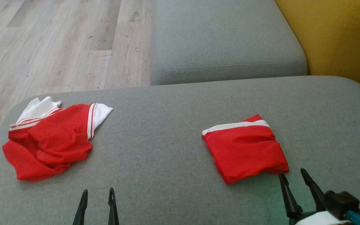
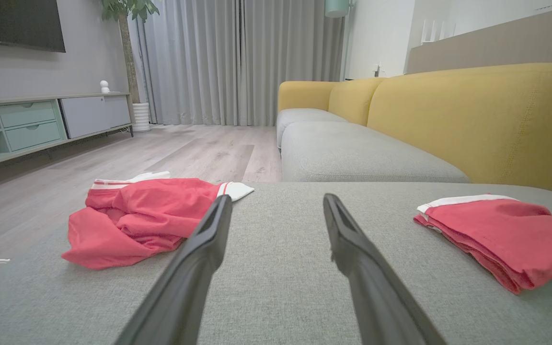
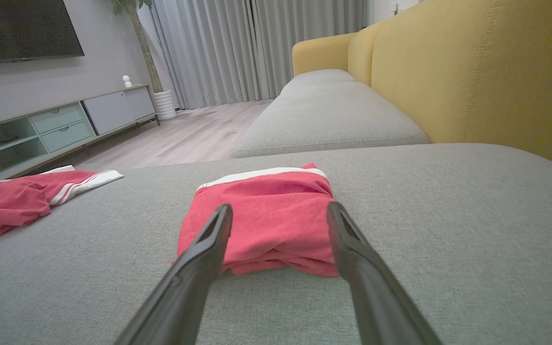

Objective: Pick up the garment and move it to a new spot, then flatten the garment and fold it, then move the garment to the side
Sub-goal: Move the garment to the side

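Folded garment [image 1: 245, 148], red with a white band on its far edge, lies on the grey seat [image 1: 167, 125] just ahead of the right gripper [image 1: 292, 173]. That gripper's fingers are spread with nothing between them, tips at the bundle's near corner; whether they touch the cloth I cannot tell. The crumpled garment [image 1: 48, 140], red and white, sits ahead and to the outer side of the left gripper [image 1: 98, 191], well apart from the folded one. The left gripper's fingers are also parted and empty over bare seat.
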Tool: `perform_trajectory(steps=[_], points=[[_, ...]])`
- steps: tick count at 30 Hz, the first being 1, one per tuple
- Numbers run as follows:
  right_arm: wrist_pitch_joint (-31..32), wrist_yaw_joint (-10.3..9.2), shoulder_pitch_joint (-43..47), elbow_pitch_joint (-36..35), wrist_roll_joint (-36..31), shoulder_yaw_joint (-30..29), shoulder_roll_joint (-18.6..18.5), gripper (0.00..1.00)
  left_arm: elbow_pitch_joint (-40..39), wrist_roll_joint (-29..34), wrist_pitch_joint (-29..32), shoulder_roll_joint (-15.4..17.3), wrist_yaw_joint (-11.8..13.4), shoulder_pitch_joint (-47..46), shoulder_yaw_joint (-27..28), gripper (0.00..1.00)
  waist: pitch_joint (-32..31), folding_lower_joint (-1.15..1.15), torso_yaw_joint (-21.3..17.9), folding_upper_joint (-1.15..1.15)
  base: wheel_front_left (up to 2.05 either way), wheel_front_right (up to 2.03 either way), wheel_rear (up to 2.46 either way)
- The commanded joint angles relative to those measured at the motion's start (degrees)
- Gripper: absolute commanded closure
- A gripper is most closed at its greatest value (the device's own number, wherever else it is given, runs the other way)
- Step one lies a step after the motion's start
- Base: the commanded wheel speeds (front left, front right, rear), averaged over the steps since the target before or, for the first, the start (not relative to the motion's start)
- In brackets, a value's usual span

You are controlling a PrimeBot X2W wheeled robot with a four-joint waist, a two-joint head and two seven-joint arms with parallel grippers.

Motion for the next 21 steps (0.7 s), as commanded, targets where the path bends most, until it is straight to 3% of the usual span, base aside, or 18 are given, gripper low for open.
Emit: perform_trajectory(steps=[1, 15, 21], points=[[-0.8, -0.04, -2.2, -2.0, 0.2, 1.0, -0.9, 0.00, -1.5, 0.2, -0.3, -0.4, -0.3, -1.9, 1.9, 0.00, 0.1, 0.00, 0.0, 0.00, 0.00, 0.00, 0.00], [-0.8, -0.04, -3.0, -1.2, 0.1, 1.9, -1.4, 0.00, -1.9, 1.2, -0.3, -0.4, -0.8, -3.0, 1.0, 0.00, 1.9, 0.00, 0.1, 0.00, 0.00, 0.00, 0.00], [-0.8, -0.04, -8.0, 2.2, 1.7, 3.8, -3.3, 0.00, -3.2, 1.2, -0.3, -0.4, 0.2, -4.0, 0.2, 0.00, 5.1, 0.00, 0.2, 0.00, 0.00, 0.00, 0.00]])
